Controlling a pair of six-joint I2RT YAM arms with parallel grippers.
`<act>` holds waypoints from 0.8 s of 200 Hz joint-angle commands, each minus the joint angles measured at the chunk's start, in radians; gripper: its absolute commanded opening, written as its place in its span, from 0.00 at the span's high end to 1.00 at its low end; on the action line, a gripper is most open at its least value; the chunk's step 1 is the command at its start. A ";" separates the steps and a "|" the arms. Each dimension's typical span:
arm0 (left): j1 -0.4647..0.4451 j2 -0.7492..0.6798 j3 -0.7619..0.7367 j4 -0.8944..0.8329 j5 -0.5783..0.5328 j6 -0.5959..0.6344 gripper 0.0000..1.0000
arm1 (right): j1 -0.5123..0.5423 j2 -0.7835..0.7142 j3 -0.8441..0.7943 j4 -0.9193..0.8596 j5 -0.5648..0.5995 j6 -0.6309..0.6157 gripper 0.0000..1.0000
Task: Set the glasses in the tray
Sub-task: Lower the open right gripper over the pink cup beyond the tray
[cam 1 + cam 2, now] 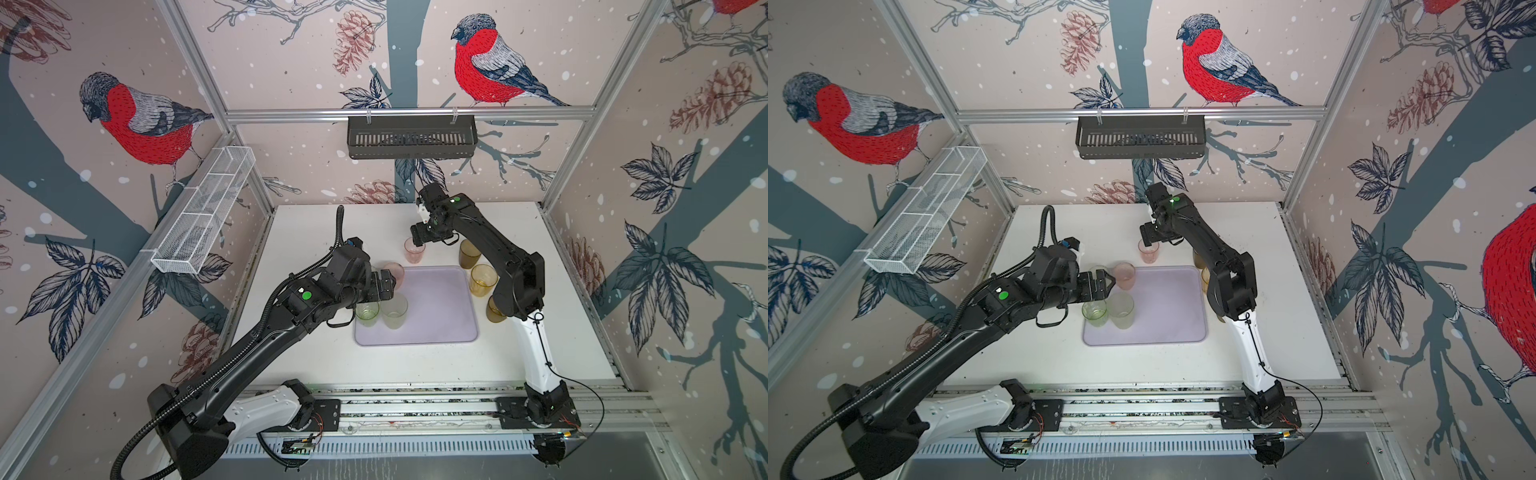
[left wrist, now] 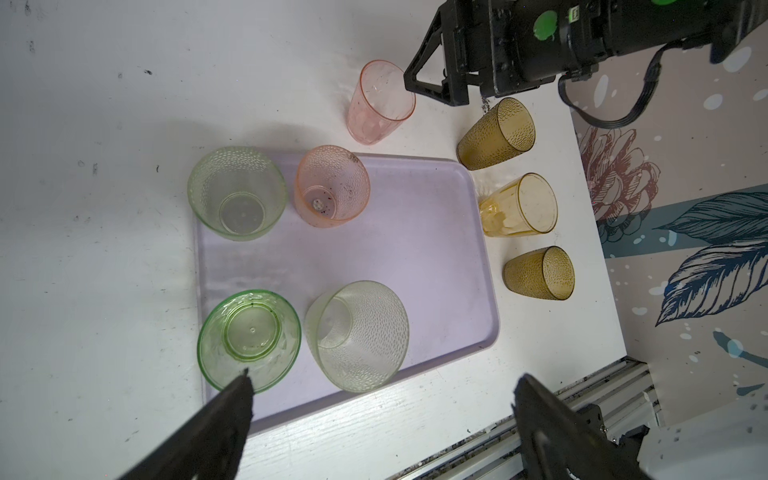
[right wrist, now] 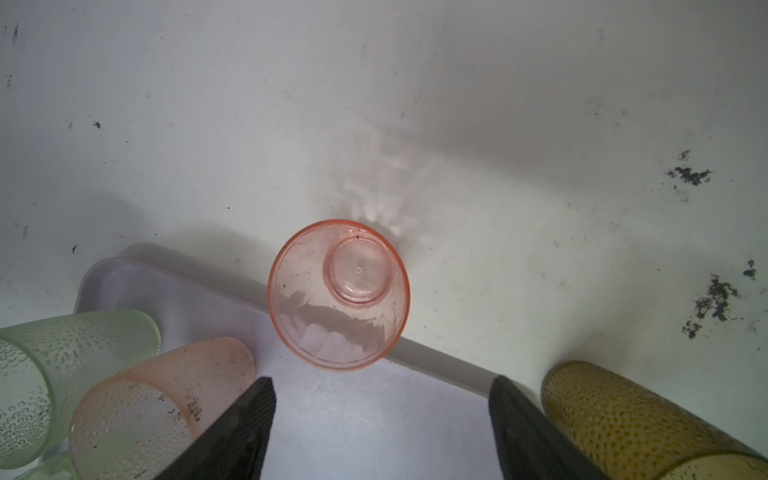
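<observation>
At mid-frame in a top view, right gripper (image 1: 417,241), open and empty, does not yet squarely straddle the pink glass (image 1: 414,253) above the tray (image 1: 436,328); left gripper (image 1: 1108,284) gapes empty.

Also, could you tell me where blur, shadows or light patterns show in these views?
Left wrist view: dark fingers blurred up close, tray sharp. Right wrist view: the smooth pink glass throws mottled bright patches onto the white table. Both top views: soft, even light, only faint shadows.
</observation>
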 commanded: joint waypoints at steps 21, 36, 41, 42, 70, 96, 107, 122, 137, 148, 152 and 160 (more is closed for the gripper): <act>0.002 0.027 0.040 0.023 -0.028 0.009 0.03 | -0.002 0.023 0.001 0.034 -0.010 -0.015 0.24; 0.001 0.031 0.039 0.028 -0.029 0.006 0.03 | -0.006 0.030 0.000 0.038 -0.008 -0.013 0.26; 0.001 0.031 0.039 0.028 -0.029 0.005 0.03 | -0.008 0.032 0.001 0.038 -0.006 -0.013 0.27; 0.001 0.032 0.039 0.029 -0.029 0.005 0.03 | -0.008 0.032 0.000 0.038 -0.005 -0.013 0.27; 0.001 0.035 0.039 0.033 -0.029 0.002 0.03 | -0.014 0.034 -0.012 0.055 0.005 -0.010 0.31; 0.001 0.042 0.045 0.035 -0.029 0.003 0.03 | -0.015 0.047 -0.011 0.058 0.003 -0.013 0.36; 0.001 0.044 0.046 0.035 -0.031 0.003 0.03 | -0.017 0.049 -0.014 0.060 0.006 -0.013 0.38; 0.001 0.046 0.048 0.037 -0.032 0.003 0.03 | -0.018 0.049 -0.023 0.067 0.007 -0.014 0.41; 0.001 0.048 0.051 0.035 -0.033 0.003 0.03 | -0.017 0.050 -0.022 0.073 0.005 -0.011 0.43; 0.002 0.049 0.054 0.032 -0.034 0.003 0.03 | -0.018 0.051 -0.023 0.077 0.005 -0.009 0.45; 0.002 0.049 0.055 0.032 -0.037 0.002 0.03 | -0.018 0.051 -0.023 0.078 0.004 -0.009 0.46; 0.003 0.048 0.057 0.029 -0.037 0.002 0.03 | -0.017 0.053 -0.023 0.080 0.003 -0.007 0.47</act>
